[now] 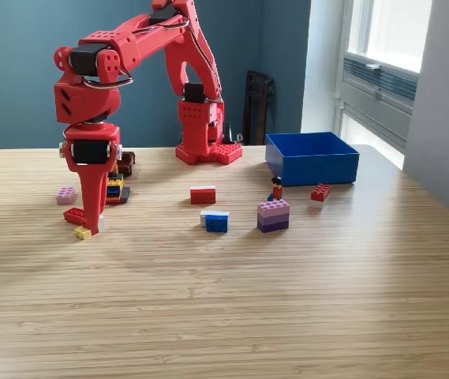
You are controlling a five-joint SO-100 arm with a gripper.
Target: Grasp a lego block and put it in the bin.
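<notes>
**Reaching for a block at the far end from the bin**

I read this as the grasp step: nothing is lifted yet, and no block shows inside the bin from here.

The table (232,308) is a wide pale wooden top, mostly bare toward me. The red arm (149,47) arches from its base at the back and comes down on the exterior view's left. The blue bin (312,162) sits on the exterior view's right, well apart from where the arm is working, open-topped; its low front wall hides the floor inside.

The gripper (91,223) points straight down with its tip at the table, just beside a small yellow block (83,233) and a red block (73,215). I see the fingers edge-on as one narrow red wedge, but they are apart and not pinching anything yet. I cannot tell which of the two blocks it is after.

My next move, I think, needs a confirmed pinch on one block, then a clean lift and a long swing across to the bin, clearing the purple stack (274,215), the blue and white block (215,220) and the red and white block (203,194) between.

A pink block (66,195) lies near the table's left edge. Behind the gripper there is a dark cluster of pieces (119,178), half hidden; I can't sort them out. A small figure (276,189) stands by the bin, next to a red brick (320,192).
</notes>
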